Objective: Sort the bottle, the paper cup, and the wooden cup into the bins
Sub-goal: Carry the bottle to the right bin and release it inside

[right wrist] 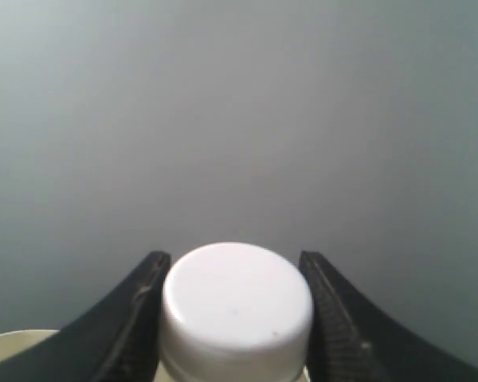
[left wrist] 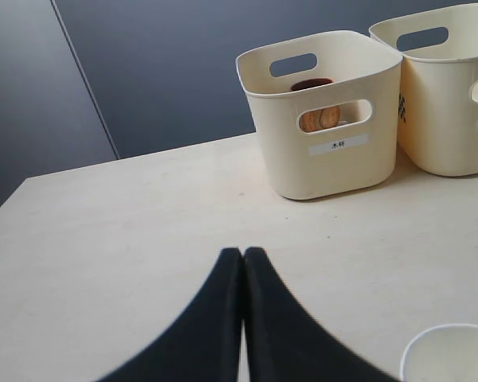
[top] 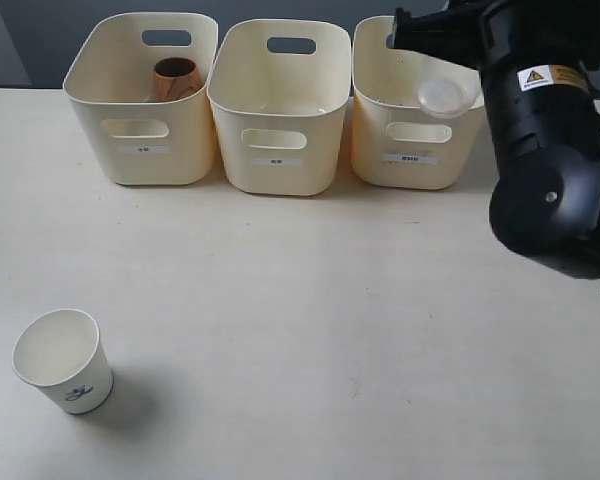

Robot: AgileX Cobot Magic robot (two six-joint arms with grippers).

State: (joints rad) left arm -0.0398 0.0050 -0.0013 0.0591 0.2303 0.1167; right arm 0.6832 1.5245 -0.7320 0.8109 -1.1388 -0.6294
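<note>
Three cream plastic bins [top: 230, 140] line the bench [top: 330, 300]; the right jaws clench the clear plastic bottle [top: 447, 95] by its white cap [right wrist: 237, 306] over the rightmost. Better lowered centrally before release; left jaws pressed together, empty.

The right arm [top: 545, 190] was raised at the right of the exterior view. The right gripper [right wrist: 233, 259] had its jaws partly apart, clamped on either side of the bottle [right wrist: 237, 310] at its cap. The left gripper [left wrist: 243, 255] had its two fingers pressed flat together.
</note>
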